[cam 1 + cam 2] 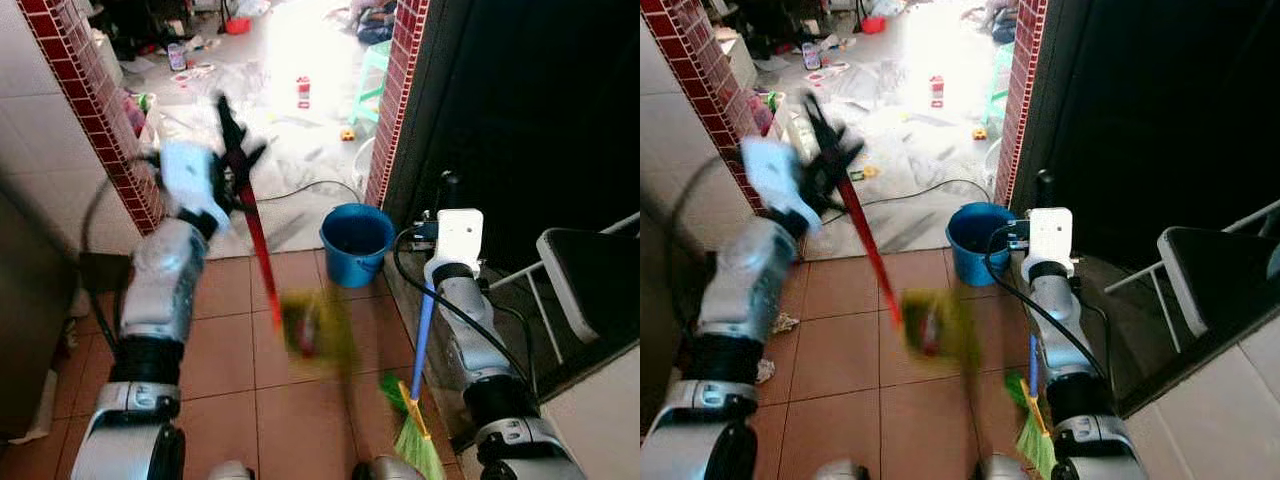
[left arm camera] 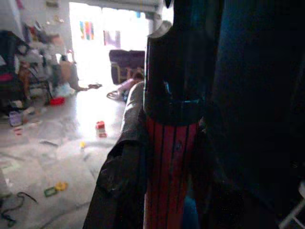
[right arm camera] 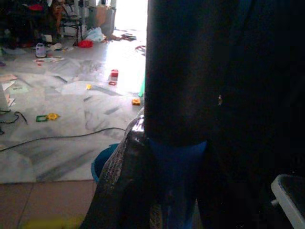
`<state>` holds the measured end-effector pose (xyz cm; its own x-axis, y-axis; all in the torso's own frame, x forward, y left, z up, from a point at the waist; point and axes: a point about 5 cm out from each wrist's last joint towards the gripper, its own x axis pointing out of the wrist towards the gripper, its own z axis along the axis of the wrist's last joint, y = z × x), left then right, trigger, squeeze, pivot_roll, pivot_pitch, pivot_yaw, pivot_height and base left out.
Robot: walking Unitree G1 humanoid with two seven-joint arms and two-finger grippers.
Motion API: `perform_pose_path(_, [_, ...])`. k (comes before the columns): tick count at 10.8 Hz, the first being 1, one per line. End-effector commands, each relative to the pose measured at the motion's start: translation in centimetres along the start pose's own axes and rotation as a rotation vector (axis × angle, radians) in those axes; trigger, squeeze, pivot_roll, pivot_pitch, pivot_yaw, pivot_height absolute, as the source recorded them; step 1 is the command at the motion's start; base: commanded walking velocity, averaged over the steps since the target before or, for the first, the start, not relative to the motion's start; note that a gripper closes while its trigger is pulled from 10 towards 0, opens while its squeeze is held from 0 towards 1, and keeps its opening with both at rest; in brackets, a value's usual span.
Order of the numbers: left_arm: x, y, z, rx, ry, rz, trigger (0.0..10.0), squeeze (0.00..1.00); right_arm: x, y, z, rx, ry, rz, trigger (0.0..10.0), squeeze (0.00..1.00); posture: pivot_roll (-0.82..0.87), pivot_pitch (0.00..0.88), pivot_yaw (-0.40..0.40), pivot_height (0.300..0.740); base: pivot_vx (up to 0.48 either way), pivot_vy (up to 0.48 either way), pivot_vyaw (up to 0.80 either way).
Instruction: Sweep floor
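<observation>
Black fingers of the left gripper (image 1: pixel 238 160) are clenched on the red handle (image 1: pixel 262 248) of a dustpan (image 1: pixel 318 322) (blurred, yellow-green), which hangs just short of the blue bucket (image 1: pixel 356 241), on the robot's side of it. The right gripper (image 3: pixel 176 143) grasps the blue handle (image 1: pixel 424 330) of the broom (image 1: pixel 412 440), held beside the bucket towards the robot's right. Both long axes run from the jaws down towards the tiled floor (image 1: pixel 225 350). Judged: the broom's green bristles lie nearer the robot than the pan, so the right arm leads any sweep into it. Litter lies well beyond the bucket.
</observation>
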<state>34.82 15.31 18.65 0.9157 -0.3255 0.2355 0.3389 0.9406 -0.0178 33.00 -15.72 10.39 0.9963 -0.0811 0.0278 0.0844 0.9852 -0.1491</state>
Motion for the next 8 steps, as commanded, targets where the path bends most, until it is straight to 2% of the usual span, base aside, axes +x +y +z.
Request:
perform_pose_path(1, [0.7,0.1,2.3,0.0,-0.11,0.0,10.0,0.0,0.5,0.0,1.1,-0.021,-0.047,0.007,10.0,0.0,-0.03,0.0,-0.005,0.74,0.0,0.0,0.0])
perform_pose_path(3, [0.9,0.4,2.8,-0.015,-0.139,0.016,10.0,0.0,0.6,0.1,1.2,-0.035,-0.058,0.015,10.0,0.0,-0.03,0.0,-0.004,0.74,0.152,0.0,0.0])
perform_pose_path(6, [1.3,0.3,4.1,-0.01,-0.199,0.01,10.0,0.0,0.6,0.5,1.3,-0.039,-0.062,0.024,10.0,0.0,-0.03,0.0,-0.002,0.74,0.414,0.0,0.0])
perform_pose_path(8, [1.6,0.3,4.6,-0.035,-0.223,0.02,10.0,0.0,0.5,0.7,1.1,-0.048,-0.062,0.036,10.0,0.0,-0.03,0.0,-0.002,0.74,0.428,0.0,0.0])
